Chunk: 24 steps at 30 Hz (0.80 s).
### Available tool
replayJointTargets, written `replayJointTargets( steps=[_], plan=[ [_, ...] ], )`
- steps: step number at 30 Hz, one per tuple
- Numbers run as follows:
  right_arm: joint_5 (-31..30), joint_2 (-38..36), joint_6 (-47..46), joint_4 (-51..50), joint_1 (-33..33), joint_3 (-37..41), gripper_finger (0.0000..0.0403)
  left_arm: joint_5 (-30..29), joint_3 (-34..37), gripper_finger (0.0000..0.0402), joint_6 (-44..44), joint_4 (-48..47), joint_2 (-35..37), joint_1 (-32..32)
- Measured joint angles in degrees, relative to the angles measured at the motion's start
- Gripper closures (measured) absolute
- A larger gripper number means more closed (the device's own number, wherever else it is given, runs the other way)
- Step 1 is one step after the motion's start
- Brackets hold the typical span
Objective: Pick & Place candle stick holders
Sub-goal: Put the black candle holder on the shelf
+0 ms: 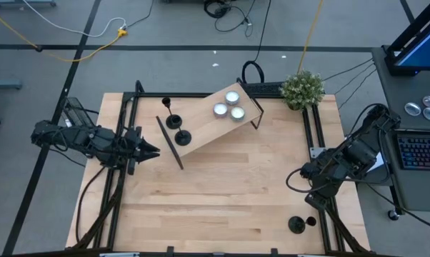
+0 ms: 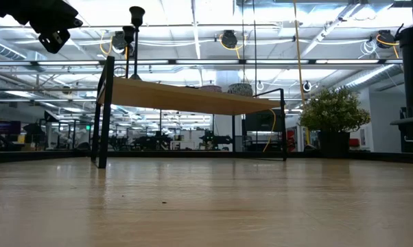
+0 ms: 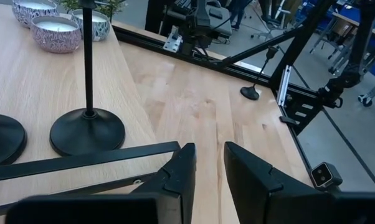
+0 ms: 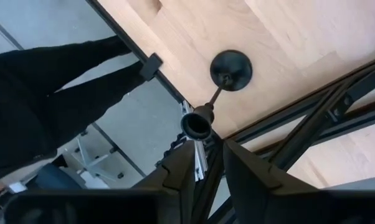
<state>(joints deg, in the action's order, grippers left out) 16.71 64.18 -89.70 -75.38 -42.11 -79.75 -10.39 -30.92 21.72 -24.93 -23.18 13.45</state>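
Two candle stick holders (image 1: 176, 129) on shelf (image 1: 201, 128)

Wooden table (image 1: 222, 193) under me w/ black metal frame (image 1: 315, 128) round its edges. On it a raised wooden shelf (image 1: 208, 123) on thin black legs, set at an angle. Three silvery tealights (image 1: 229, 106) grouped tight on the shelf's end nearest the small potted plant (image 1: 302, 88) at the table's far corner. Cables (image 1: 72, 32) on the grey floor beyond; keyboard (image 1: 422, 151) on a side desk.
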Motion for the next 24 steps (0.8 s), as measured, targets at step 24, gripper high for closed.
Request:
replayJointTargets(
  steps=[24],
  plan=[
    [4.1, 4.3, -7.5, 5.2, -7.8, 0.0, 0.0246, 0.0, 0.0, 0.0314, 2.0, -0.2, 0.0, 0.0]
  ],
)
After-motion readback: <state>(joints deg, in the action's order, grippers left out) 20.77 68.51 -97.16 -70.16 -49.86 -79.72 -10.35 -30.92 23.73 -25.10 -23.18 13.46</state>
